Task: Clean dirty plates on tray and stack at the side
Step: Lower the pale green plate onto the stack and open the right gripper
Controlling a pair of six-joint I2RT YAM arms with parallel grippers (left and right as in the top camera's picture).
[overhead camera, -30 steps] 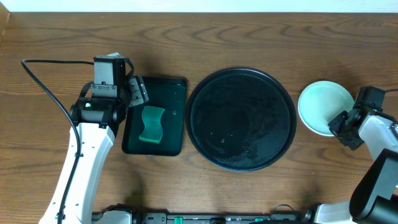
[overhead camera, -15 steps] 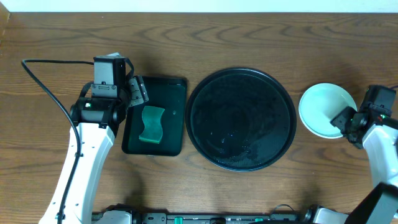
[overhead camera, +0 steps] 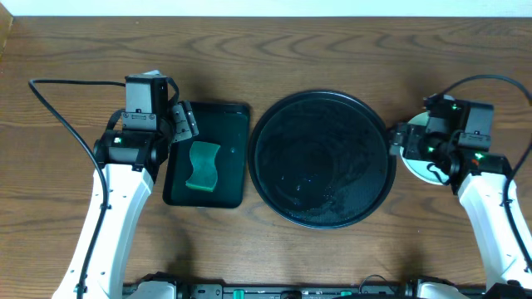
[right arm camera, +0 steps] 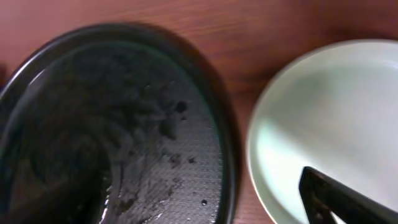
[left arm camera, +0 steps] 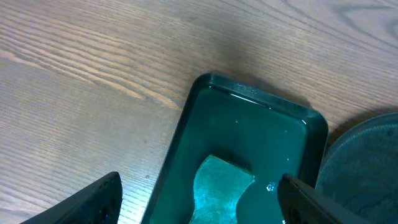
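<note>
Overhead and both wrist views.

- Large round glossy black tray (overhead camera: 320, 158) with a raised rim sits mid-table. Its floor is wet, with scattered droplets and specks.
- Brown wood-grain table (overhead camera: 332, 50) carries everything.
- Pale mint round shallow plate (overhead camera: 414, 163) lies on the table just right of the black tray. A thin strip of wood shows between the two rims. In the overhead view the right arm hides most of it. I cannot tell whether more plates lie under it.
- Right tool (overhead camera: 411, 143) hovers over the plate's left part, fingers apart and nothing between them. Only one finger (right arm camera: 339, 199) shows clearly in the wrist view.
- Small rectangular dark green tray (overhead camera: 229, 141) lies left of the black one and holds a green wavy-edged sponge (overhead camera: 202, 165).
- Left tool (overhead camera: 184, 123) stands over the green tray's upper left edge, fingers wide apart and empty.
</note>
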